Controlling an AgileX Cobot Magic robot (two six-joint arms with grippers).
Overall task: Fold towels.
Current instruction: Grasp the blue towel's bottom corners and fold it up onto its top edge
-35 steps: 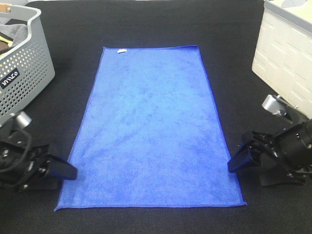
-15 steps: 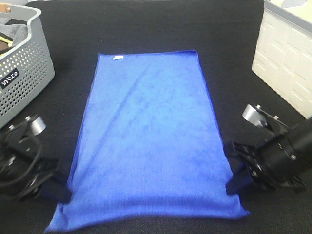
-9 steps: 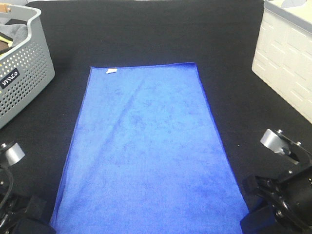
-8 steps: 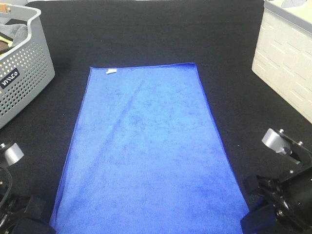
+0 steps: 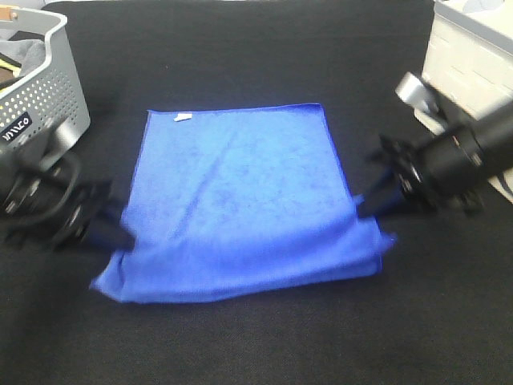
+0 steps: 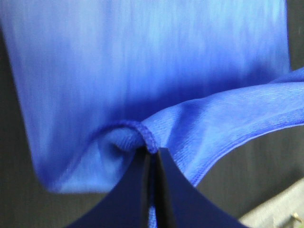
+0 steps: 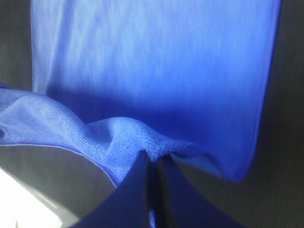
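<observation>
Grey perforated basket (image 5: 40, 96) sits far left on the black table (image 5: 256, 345); something dark lies inside, and I can't tell what.

Just right of it is my left gripper (image 5: 119, 235), blurred in the high view. Its jaws are pressed together on the towel (image 5: 240, 192) at the left edge. In the left wrist view the gripper (image 6: 153, 153) pinches a bunched bit of stitched hem, and the cloth (image 6: 142, 57) hangs slack from the pinch and spreads flat beyond it.

The towel lies in the middle of the table. Its far short edge is flat, with the white tag (image 5: 183, 118) at the far left corner. The near part is doubled over on itself, so two layers show along the front, and the fold faces me. The held edge crosses the towel's middle and sags a little between the two grippers. The lower left corner of the fold sticks out past the left gripper.

On the right edge, my right gripper (image 5: 367, 204) is also blurred. Its jaws are closed on the towel's other corner. The right wrist view shows this gripper (image 7: 153, 160) nipping a raised pucker of cloth (image 7: 156, 61), with the flat layer beyond.

Far right stands a white bin (image 5: 473, 64), well apart from the towel and just behind the right arm.
</observation>
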